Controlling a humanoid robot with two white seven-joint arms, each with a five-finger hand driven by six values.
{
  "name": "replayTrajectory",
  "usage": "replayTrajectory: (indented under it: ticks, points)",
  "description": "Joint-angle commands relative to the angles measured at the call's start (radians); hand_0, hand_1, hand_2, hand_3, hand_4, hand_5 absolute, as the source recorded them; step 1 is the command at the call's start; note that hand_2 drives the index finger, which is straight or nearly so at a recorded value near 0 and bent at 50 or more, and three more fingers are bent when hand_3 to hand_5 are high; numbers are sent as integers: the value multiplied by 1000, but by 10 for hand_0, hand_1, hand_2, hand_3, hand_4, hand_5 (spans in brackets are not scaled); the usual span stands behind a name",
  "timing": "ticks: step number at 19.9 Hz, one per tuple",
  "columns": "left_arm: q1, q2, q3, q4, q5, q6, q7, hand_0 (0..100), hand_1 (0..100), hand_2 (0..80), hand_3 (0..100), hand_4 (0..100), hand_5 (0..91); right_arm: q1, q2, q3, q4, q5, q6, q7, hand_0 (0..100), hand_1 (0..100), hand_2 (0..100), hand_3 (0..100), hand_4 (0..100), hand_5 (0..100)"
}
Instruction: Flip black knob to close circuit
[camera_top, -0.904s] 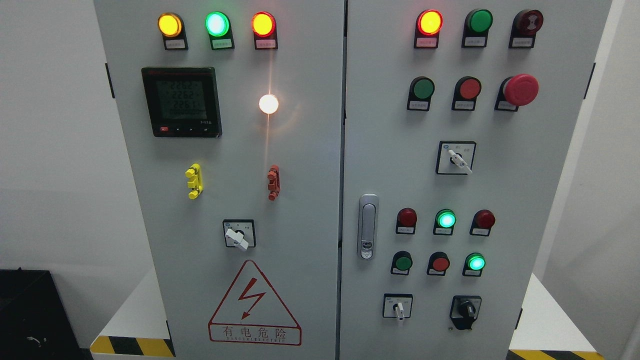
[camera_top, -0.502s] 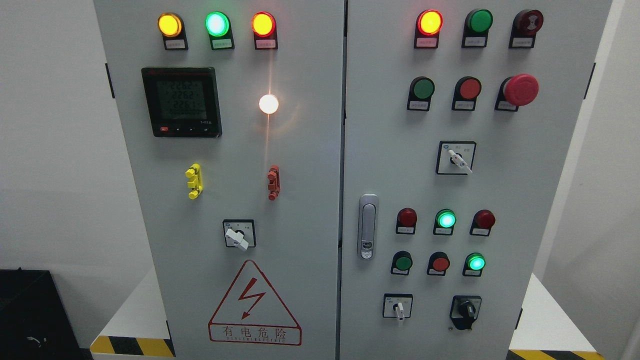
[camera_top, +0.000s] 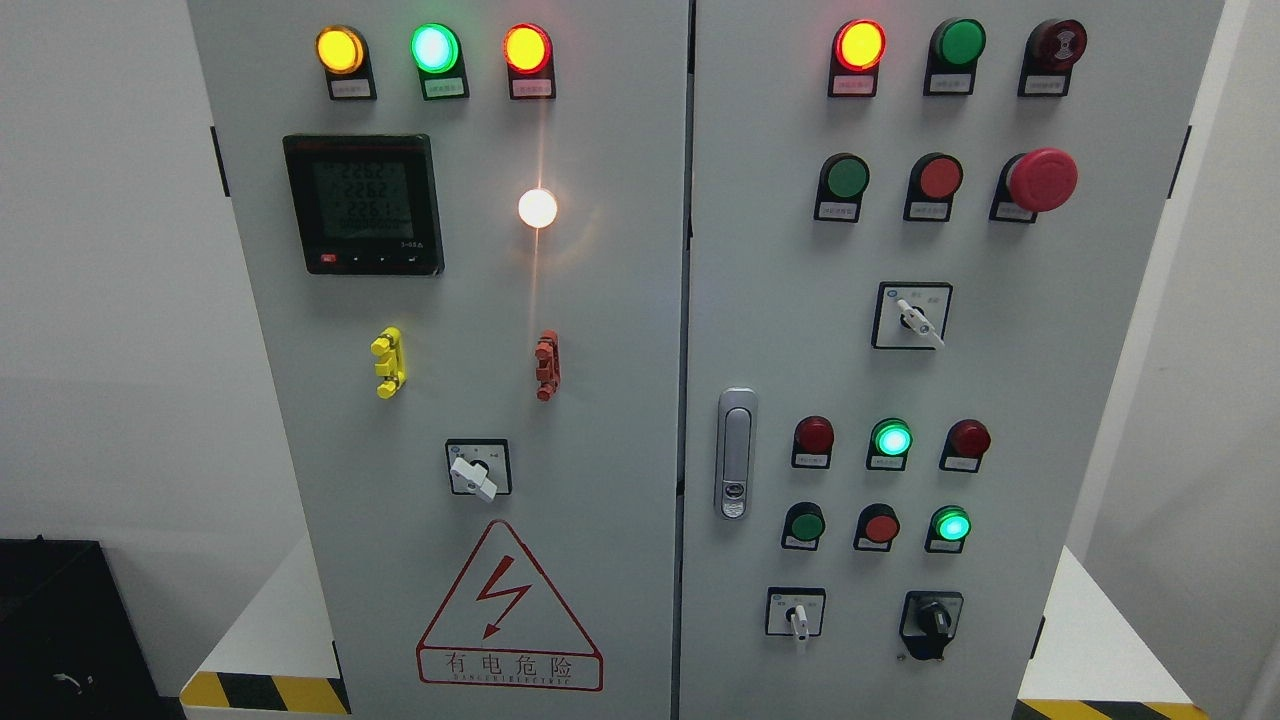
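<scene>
Grey two-door electrical cabinet (camera_top: 600, 330) fills the view.
Black knob (camera_top: 932, 622) sits low on the right door, handle roughly upright; neither robot hand shows, so their state can't be told.

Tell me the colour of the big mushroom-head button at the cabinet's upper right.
Red mushroom-head button, seen in the head view.

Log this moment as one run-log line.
stage: pre-reach | target: black knob, lower right of right cabinet door, untouched | robot hands: neither in view | white selector: left of knob
</scene>
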Motion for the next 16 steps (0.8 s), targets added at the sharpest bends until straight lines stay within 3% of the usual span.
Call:
replayTrajectory:
  ticks: [1,2,5,7,9,12,16]
  points:
    - [0,0,0,0,0,0,1,120,556,0,0,0,0,6,-7,-3,-237,108,55,4,0,46,0,0,0,0]
    - [0,0,0,0,0,0,1,120,556,0,0,0,0,6,-11,-5,-274,137,67,2,0,55,0,0,5,0]
    - [0,0,0,0,0,0,1,120,556,0,0,0,0,6,-29,-9,-392,234,106,-2,0,77,0,137,137,0]
    - [0,0,0,0,0,0,1,120,556,0,0,0,0,6,-37,-28,-455,321,110,-5,0,82,122,238,204,15]
    - [0,0,0,0,0,0,1,120,556,0,0,0,0,6,-41,-67,-519,435,110,-5,0,88,224,352,304,143]
    - [0,0,0,0,0,0,1,120,556,0,0,0,0,6,-41,-127,-630,585,109,1,0,82,316,478,397,233]
    - [0,0,0,0,0,0,1,120,556,0,0,0,0,0,-44,-152,-773,705,107,6,0,104,469,611,533,423]
